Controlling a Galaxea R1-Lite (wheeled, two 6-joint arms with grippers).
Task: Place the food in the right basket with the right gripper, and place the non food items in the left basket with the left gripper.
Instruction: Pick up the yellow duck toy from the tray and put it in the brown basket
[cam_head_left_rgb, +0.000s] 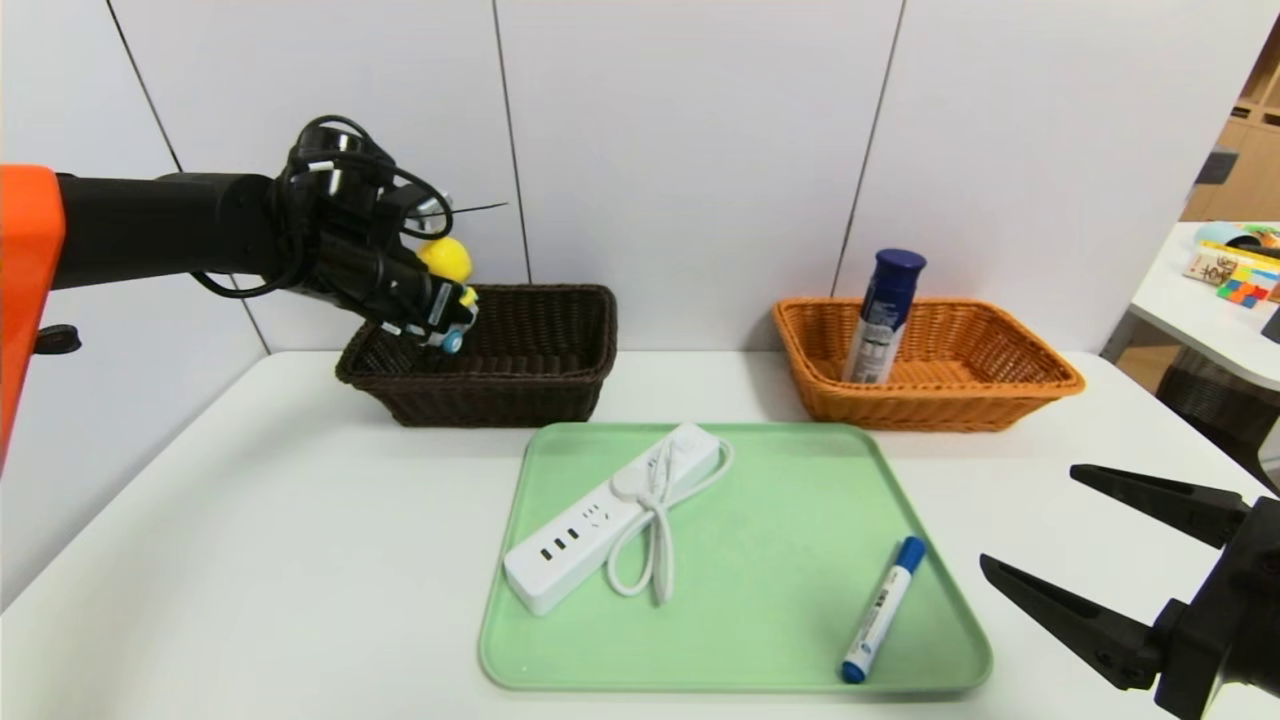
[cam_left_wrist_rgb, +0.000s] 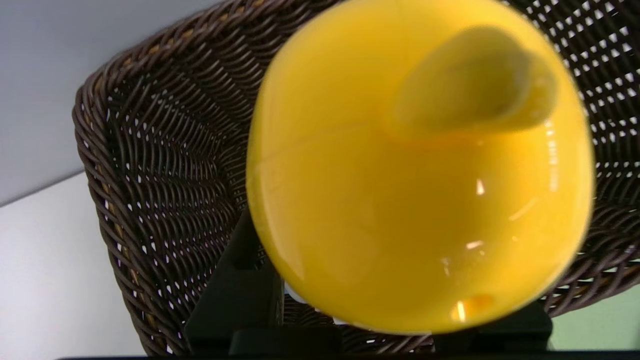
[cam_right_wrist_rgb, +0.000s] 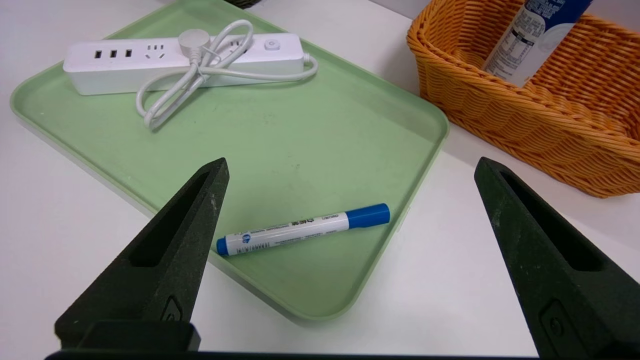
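A: Two baskets at the back of the white table (cam_head_left_rgb: 250, 520), and the action is at the dark one. The left gripper (cam_head_left_rgb: 440, 318) hangs over the near-left corner of the left basket (cam_head_left_rgb: 540, 385), its fingers clamped on the yellow duck toy (cam_head_left_rgb: 447, 262).

B: Clamped low, too. From the left wrist view the duck's round yellow head (cam_left_wrist_rgb: 420, 170) fills nearly everything, with the black fingers (cam_left_wrist_rgb: 240, 295) coming up either side of its base and the brown weave (cam_left_wrist_rgb: 150, 165) right behind it.

A: Is the duck touching the basket?

B: Can't tell. It sits above the rim in the head view, wheels tilted toward the inside.

A: Over on the other side, the can (cam_head_left_rgb: 884, 315) is standing in the right basket (cam_head_left_rgb: 1000, 395), leaning slightly against the back-left part of it.

B: And the right gripper (cam_head_left_rgb: 1030, 520) is parked low at the table's right edge, fingers spread wide, nothing between them. Its wrist view looks straight across at the marker (cam_right_wrist_rgb: 303, 229).

A: That marker (cam_head_left_rgb: 884, 608) lies on the green tray (cam_head_left_rgb: 760, 660), near its right rim, blue cap pointing away from the robot.

B: The power strip (cam_head_left_rgb: 610, 515) lies diagonally on the tray's left half, its white cord (cam_head_left_rgb: 650, 540) looped over and beside it.
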